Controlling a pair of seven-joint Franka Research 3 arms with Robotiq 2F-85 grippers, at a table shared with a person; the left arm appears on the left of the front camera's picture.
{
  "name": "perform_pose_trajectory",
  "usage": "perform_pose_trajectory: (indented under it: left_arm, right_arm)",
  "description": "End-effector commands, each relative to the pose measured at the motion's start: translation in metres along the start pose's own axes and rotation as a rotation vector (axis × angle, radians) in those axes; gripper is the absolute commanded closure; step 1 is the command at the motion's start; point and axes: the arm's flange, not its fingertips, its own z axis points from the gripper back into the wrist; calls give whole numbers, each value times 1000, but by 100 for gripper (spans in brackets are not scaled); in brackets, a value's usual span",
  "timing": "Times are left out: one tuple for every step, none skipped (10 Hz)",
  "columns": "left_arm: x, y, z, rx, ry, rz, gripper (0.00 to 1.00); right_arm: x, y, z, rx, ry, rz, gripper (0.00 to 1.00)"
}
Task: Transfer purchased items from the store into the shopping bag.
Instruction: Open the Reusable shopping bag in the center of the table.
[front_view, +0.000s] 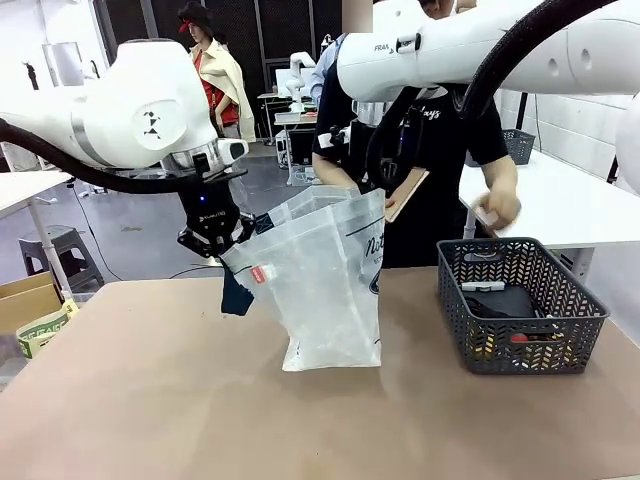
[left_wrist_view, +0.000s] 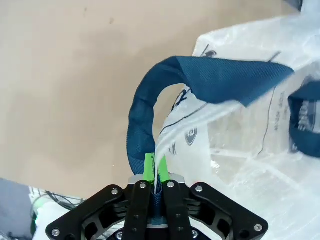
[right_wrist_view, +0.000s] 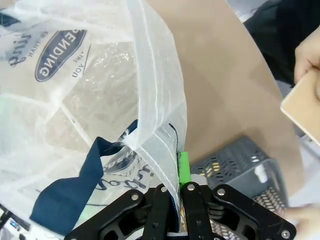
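Note:
The shopping bag (front_view: 325, 285) hangs open over the table, whitish and translucent with black script. My left gripper (front_view: 213, 238) is shut on its left rim, next to the navy handle (left_wrist_view: 200, 75); green pads (left_wrist_view: 149, 167) pinch the plastic. My right gripper (right_wrist_view: 177, 167) is shut on the opposite rim, and in the front view it (front_view: 375, 185) sits at the bag's far right corner. The store, a grey lattice basket (front_view: 525, 262), stands to the right with a red piece (front_view: 520, 338) and dark packs inside. A person's hand holds a flat brown pack (front_view: 405, 195) just beyond the bag's mouth.
The person's other hand (front_view: 497, 208) hovers above the basket (right_wrist_view: 240, 160). A cardboard box (front_view: 25, 300) and a stool (front_view: 60, 250) stand off the table's left edge. Another white table with a small basket (front_view: 518, 145) is behind on the right.

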Motion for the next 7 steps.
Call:
perform_pose_trajectory:
  left_arm:
    - [10, -2, 4, 17, -8, -132, 100]
    - [11, 1, 5, 15, -4, -161, 100]
    - [14, 3, 8, 9, -17, -163, 100]
    - [16, 3, 10, 6, -35, -211, 100]
    - [18, 5, 10, 15, -60, -267, 100]
    - [20, 8, 10, 13, -65, -311, 100]
    - [22, 10, 10, 5, -55, -325, 100]
  right_arm:
    - [-9, 4, -4, -55, -15, 55, 100]
    - [-10, 6, -5, -65, -20, 84, 100]
    - [-12, 8, -5, -66, -29, 109, 100]
    - [-14, 9, -6, -70, -35, 134, 100]
    - [-17, 9, -6, -77, -43, 154, 100]
    - [-18, 10, -6, -85, -48, 167, 100]
    - [-20, 9, -6, -88, -50, 174, 100]
